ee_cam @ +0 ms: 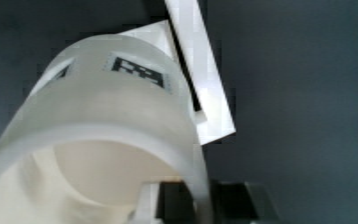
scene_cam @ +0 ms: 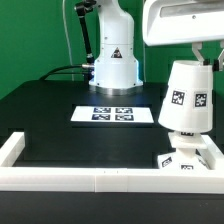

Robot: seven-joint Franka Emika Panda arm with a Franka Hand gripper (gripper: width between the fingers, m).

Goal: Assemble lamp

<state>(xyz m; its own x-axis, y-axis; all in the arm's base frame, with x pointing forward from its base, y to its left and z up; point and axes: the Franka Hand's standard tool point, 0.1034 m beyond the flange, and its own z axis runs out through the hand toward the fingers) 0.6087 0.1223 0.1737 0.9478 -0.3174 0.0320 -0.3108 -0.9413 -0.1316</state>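
Observation:
The white tapered shade (scene_cam: 188,98) with square tags stands upright at the exterior view's right, right over the small square base (scene_cam: 183,160), which sits by the front rail. A short white neck shows between them. The bulb's round head is hidden. My gripper (scene_cam: 206,58) comes down from above and is shut on the shade's upper rim. In the wrist view the shade (ee_cam: 105,120) fills much of the picture's left half. Its thin wall runs between my dark fingers (ee_cam: 174,202), and my gripper (ee_cam: 202,200) is pinched on it.
The marker board (scene_cam: 113,114) lies flat in the middle of the black table. A white rail (scene_cam: 90,178) runs along the front edge and up the left side (scene_cam: 12,148). The arm's white pedestal (scene_cam: 113,60) stands at the back. A white strip (ee_cam: 201,70) shows beyond the shade.

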